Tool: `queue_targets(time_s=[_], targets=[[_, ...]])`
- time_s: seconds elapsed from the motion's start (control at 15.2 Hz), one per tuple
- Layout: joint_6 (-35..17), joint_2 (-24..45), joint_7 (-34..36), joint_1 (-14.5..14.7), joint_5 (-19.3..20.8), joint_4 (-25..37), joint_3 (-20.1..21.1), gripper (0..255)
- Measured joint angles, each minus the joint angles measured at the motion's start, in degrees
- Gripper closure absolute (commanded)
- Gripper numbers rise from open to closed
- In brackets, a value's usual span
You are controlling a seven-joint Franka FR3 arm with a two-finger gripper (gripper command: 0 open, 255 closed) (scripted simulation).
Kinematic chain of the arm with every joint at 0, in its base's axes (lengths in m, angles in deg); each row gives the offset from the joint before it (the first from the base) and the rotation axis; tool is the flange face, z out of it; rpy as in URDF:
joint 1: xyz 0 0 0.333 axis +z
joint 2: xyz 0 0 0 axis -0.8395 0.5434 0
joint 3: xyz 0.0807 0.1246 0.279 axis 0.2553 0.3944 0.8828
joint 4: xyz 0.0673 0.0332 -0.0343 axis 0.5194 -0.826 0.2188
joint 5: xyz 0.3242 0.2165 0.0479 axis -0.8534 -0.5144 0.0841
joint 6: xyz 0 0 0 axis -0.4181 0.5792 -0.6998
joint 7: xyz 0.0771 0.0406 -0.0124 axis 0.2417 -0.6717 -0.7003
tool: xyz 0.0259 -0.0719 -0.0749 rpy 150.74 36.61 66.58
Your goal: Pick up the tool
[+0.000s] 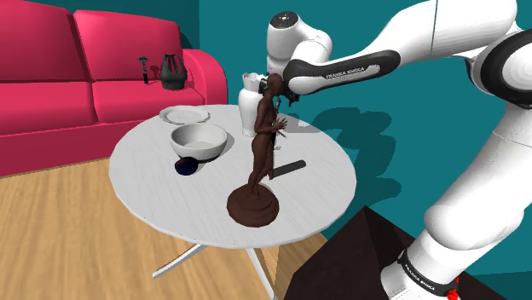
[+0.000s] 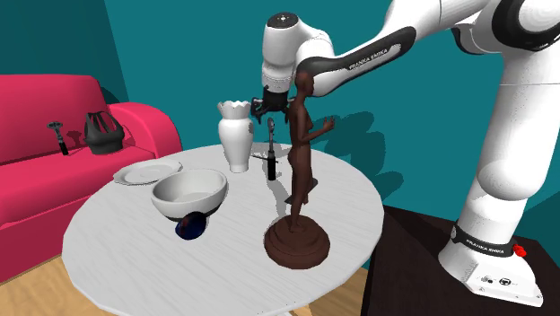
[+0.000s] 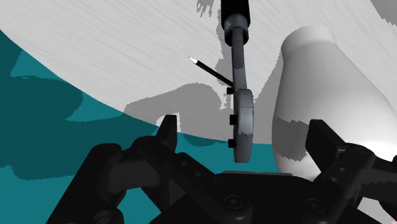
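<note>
Shoulder view: round white table [image 1: 145, 170], pink sofa [image 1: 51, 94], teal walls [image 1: 401, 119]; the tool [image 1: 291, 166] rests on the table beside a brown figurine [image 1: 253, 207]. Second exterior view: white vase [image 2: 235, 139] just beside the tool, white bowl [image 2: 190, 190] farther off. Wrist view: gripper [image 3: 243, 127] spread astride the tool, apparently not touching it.

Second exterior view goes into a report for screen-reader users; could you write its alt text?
A white robot arm reaches over a round white table, its black hand just above a dark-handled tool. Near the tool stand a white vase, a brown figurine, a white bowl and a plate; a red sofa sits behind.
</note>
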Motion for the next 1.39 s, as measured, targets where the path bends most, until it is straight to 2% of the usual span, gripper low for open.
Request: queue_targets(time_s=[0.4, 0.46, 1.12, 1.39], targets=[[-2.6, 1.4, 3.4, 0.1, 2.5, -2.4, -0.3, 0], [-2.8, 1.4, 3.6, 0.1, 2.6, -2.7, -0.3, 255], [-3.0, 1.5, 3.7, 0.1, 2.8, -2.8, -0.4, 255], [-1.4, 1.0, 2.2, 0.1, 1.7, -1.1, -0.2, 255]])
